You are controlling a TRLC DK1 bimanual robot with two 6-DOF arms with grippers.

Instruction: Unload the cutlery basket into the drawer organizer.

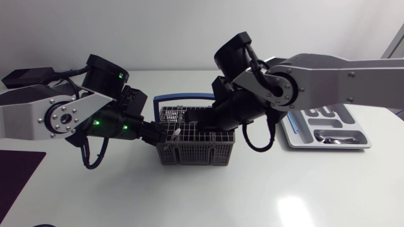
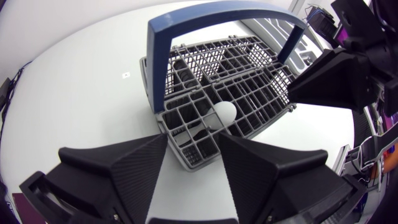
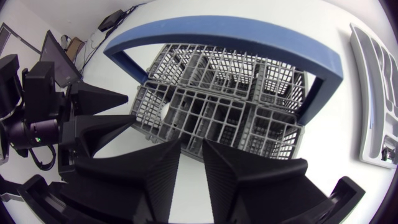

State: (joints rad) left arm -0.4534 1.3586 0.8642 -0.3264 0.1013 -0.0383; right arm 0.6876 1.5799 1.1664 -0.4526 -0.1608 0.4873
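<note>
A white rounded utensil (image 2: 225, 113) in the grey mesh basket (image 1: 196, 153) sat just ahead of the left gripper (image 2: 193, 140), fingers open; the right gripper (image 3: 191, 146) was barely parted, empty.

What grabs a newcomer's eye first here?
The grey cutlery basket with its blue handle, mid-table, flanked by the left claw at its left end and the right claw above its right half. Next, the drawer organizer at the table's right, holding some cutlery.
</note>
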